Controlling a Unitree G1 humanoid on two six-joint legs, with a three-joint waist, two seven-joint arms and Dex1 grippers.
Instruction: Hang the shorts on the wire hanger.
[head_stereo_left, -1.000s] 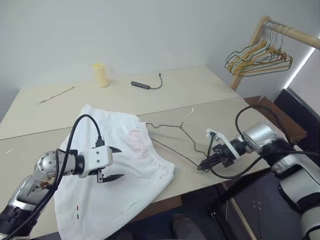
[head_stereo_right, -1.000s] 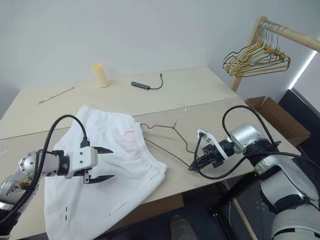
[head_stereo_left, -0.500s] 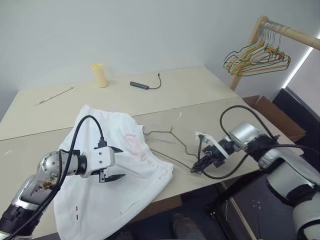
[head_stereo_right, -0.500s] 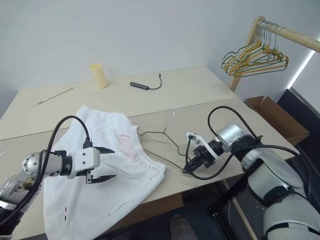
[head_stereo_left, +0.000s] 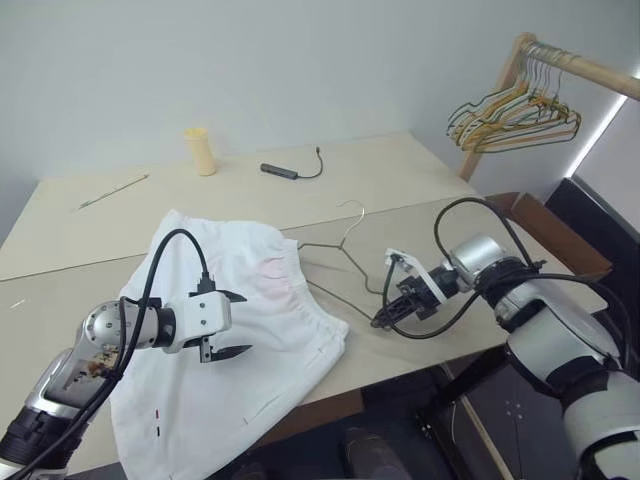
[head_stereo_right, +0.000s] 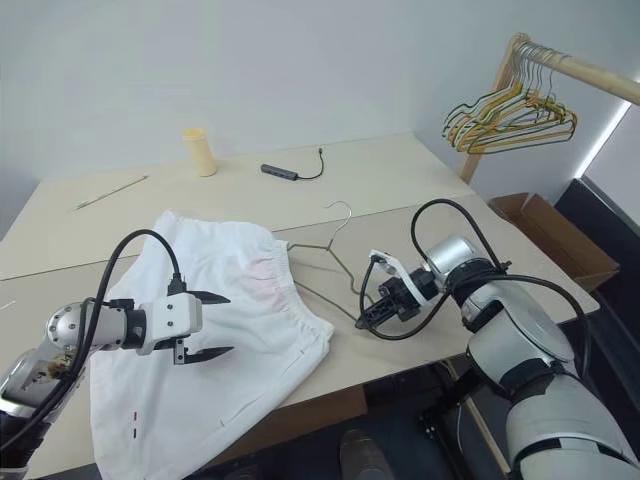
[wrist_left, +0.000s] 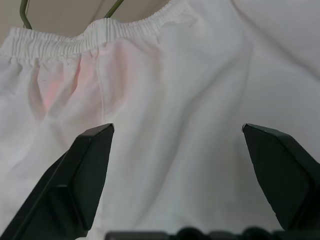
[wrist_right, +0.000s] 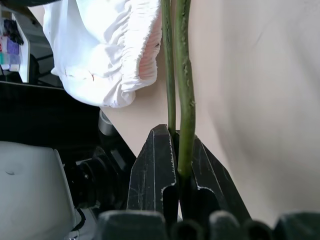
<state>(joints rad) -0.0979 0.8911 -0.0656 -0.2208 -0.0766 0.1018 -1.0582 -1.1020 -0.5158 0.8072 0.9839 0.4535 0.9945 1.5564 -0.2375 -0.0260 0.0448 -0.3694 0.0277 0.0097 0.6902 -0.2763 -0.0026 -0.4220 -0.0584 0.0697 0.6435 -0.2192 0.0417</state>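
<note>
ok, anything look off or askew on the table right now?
Nothing damaged or spilled. The shorts lie rumpled, one corner hanging past the table front edge. The wire hanger lies flat, one end pinched in the shut right gripper, the other tucked at the waistband. Left gripper is open over the cloth.

I see a yellow cup (head_stereo_left: 200, 150), a dark cable adapter (head_stereo_left: 281, 171) and a pencil (head_stereo_left: 113, 190) on the far tabletop. Coloured hangers (head_stereo_left: 515, 118) hang bunched on a wooden rail (head_stereo_left: 585, 68).
</note>
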